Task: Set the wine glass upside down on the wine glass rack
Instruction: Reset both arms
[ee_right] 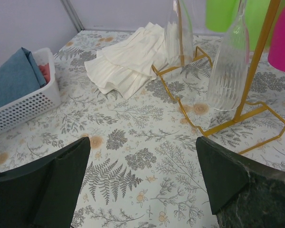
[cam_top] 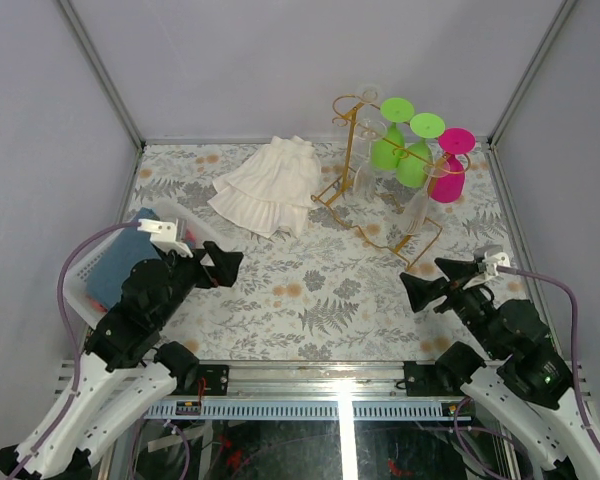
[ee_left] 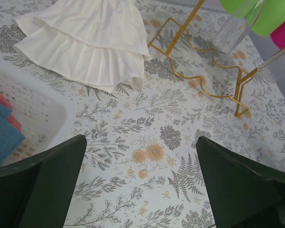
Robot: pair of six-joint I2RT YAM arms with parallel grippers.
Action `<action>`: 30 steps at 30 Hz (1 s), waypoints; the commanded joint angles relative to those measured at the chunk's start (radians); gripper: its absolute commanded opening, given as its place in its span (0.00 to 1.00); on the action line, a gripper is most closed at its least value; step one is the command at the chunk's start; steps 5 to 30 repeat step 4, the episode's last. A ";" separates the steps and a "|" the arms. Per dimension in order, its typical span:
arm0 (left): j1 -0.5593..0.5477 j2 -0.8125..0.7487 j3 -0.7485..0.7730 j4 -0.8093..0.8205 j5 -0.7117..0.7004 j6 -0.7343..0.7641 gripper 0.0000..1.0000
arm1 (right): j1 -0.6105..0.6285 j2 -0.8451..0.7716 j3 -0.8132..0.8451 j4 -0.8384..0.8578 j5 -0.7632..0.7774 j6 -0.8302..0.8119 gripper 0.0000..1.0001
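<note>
Glassware hangs bowl-down on the wine glass rack (ee_right: 257, 57), which stands toward the far right corner of the table (cam_top: 310, 300): green wine glasses (cam_top: 390, 148), a magenta wine glass (cam_top: 450, 178) and clear fluted glasses (ee_right: 228, 61). The left gripper (ee_left: 142, 190) is spread wide near the left edge, with nothing between its fingers and touching nothing, just beside a white plastic basket (ee_right: 23, 107) of blue and red cloths. The right gripper (ee_right: 142, 190) is equally wide apart and empty near the right edge, short of the rack's base. A white pleated cloth (cam_top: 265, 185) lies by the far edge, just left of the rack.
</note>
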 commanded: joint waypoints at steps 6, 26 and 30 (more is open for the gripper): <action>0.004 -0.017 -0.006 0.007 -0.019 -0.014 1.00 | 0.005 -0.010 -0.045 0.049 0.005 0.014 1.00; 0.004 -0.017 -0.006 0.007 -0.019 -0.014 1.00 | 0.005 -0.010 -0.045 0.049 0.005 0.014 1.00; 0.004 -0.017 -0.006 0.007 -0.019 -0.014 1.00 | 0.005 -0.010 -0.045 0.049 0.005 0.014 1.00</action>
